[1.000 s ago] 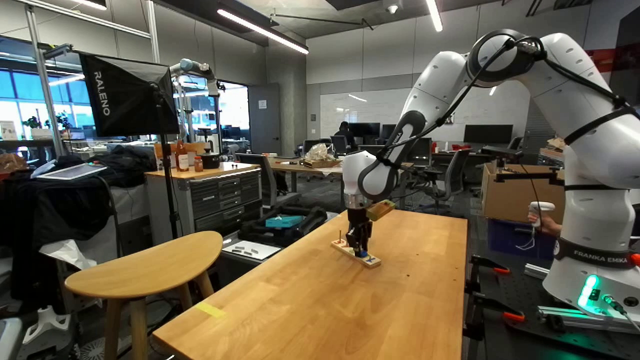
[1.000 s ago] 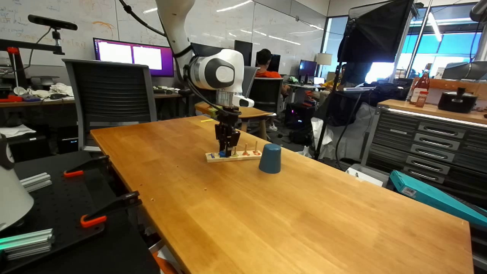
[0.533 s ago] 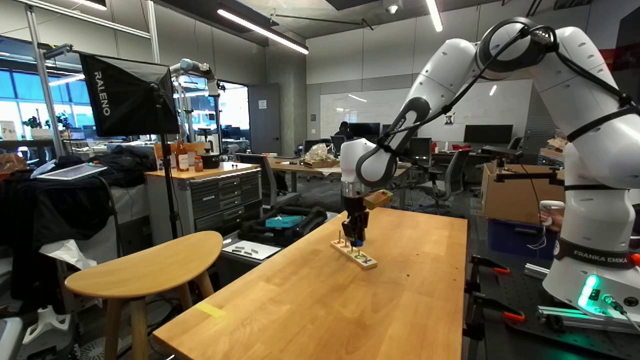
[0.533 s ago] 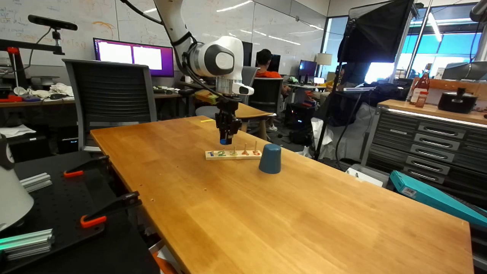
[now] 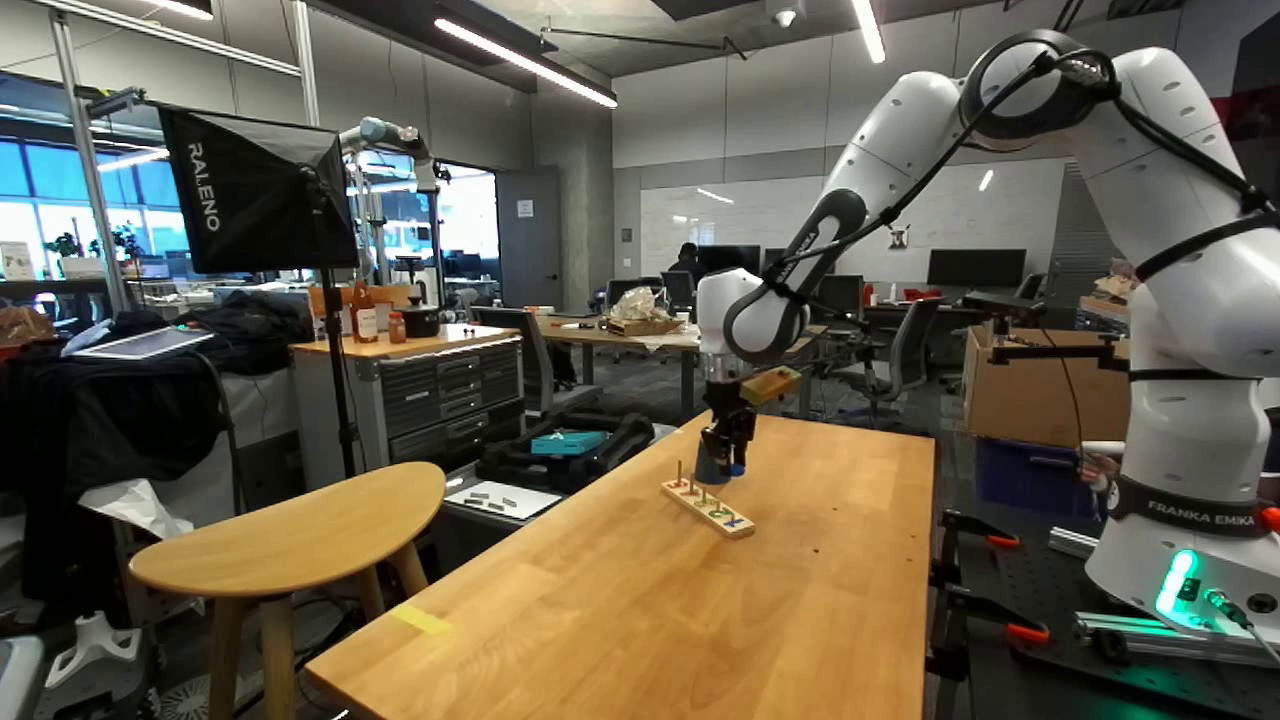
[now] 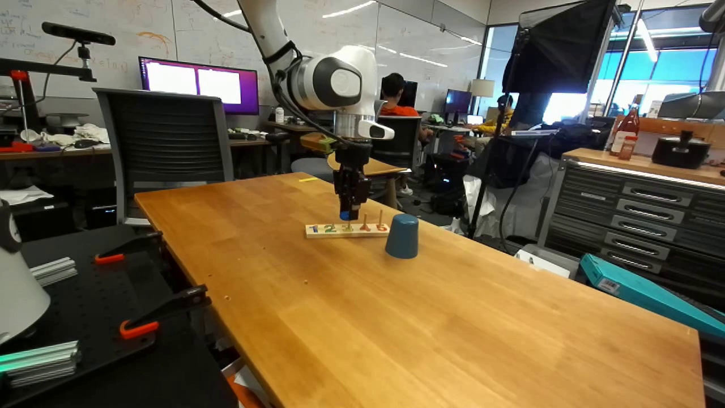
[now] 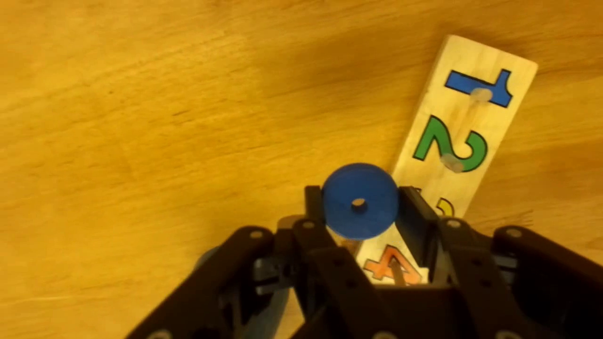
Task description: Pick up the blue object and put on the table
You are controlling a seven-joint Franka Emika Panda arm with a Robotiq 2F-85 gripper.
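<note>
My gripper [image 7: 360, 201] is shut on a blue disc [image 7: 359, 179] with a centre hole, held between both fingertips. In both exterior views the gripper [image 5: 733, 462] [image 6: 349, 214] holds the disc [image 5: 738, 470] [image 6: 344, 216] above the wooden table [image 5: 640, 620] [image 6: 396, 317]. A pale numbered peg board [image 5: 705, 507] [image 6: 342, 234] [image 7: 438, 181] lies on the table; in the wrist view its 3 is partly hidden by the gripper. A larger dark blue-grey cup [image 6: 402, 236] stands upside down at the board's 5 end, partly hidden in an exterior view [image 5: 711, 466] and the wrist view [image 7: 270, 312].
Thin upright pegs rise from the board at its numbers. Black and orange clamps [image 6: 139, 328] sit along the table edge by the robot base. A rounded wooden table [image 5: 290, 530] and a drawer cabinet [image 6: 640, 204] stand off the table.
My gripper has risen off the board with the blue disc, which sat around the 2 peg, and shifted along the board toward the cup. The board and cup stay in place.
</note>
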